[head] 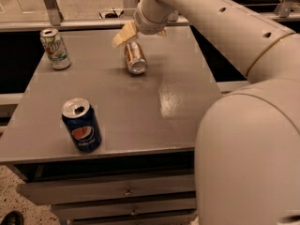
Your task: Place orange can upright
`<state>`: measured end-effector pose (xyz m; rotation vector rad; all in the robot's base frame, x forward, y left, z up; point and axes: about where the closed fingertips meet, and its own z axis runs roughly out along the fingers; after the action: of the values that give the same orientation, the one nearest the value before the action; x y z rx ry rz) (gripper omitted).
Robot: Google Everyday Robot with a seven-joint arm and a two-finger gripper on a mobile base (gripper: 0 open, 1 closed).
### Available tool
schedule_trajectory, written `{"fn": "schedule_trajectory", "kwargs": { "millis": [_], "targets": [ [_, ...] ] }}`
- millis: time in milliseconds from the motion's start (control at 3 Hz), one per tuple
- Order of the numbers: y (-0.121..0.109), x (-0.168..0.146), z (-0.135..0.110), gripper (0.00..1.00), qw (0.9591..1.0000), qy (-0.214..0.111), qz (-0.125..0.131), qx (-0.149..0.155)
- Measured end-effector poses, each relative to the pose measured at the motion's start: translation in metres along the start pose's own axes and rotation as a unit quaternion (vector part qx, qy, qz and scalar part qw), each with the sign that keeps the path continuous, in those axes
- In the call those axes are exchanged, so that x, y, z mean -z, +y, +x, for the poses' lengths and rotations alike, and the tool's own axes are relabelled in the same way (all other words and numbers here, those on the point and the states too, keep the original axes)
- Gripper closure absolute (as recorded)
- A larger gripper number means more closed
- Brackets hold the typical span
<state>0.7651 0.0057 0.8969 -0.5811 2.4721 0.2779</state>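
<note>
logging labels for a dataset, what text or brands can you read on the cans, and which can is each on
No words can be quoted; none reads clearly.
Blue can: a round red, white and blue emblem, lettering too small to read.
White-and-green can: markings blurred, unreadable.
Orange can, lying on its side: any print unreadable.
Gripper, at the orange can's far end: no text seen.

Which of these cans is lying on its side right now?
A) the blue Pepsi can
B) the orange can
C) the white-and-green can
B: the orange can lies on its side, with the gripper close by its far end; the Pepsi can and the white-and-green can stand upright.
</note>
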Motion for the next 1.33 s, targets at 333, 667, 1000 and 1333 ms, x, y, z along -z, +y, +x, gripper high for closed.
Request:
{"fn": "schedule_trajectory", "kwargs": {
  "millis": [333, 667, 1000, 1333],
  "targets": [
    [-0.009, -0.022, 0.0, 0.0, 0.9988, 0.028, 0.034, -0.02],
    [-0.016, -0.034, 0.003, 0.0, 0.9971, 0.05, 0.051, -0.026],
    [-0.019, -0.043, 0.005, 0.0, 0.995, 0.076, 0.061, -0.022],
    [-0.014, -0.051, 0.007, 0.01, 0.9926, 0.106, 0.059, -0.004]
  ]
}}
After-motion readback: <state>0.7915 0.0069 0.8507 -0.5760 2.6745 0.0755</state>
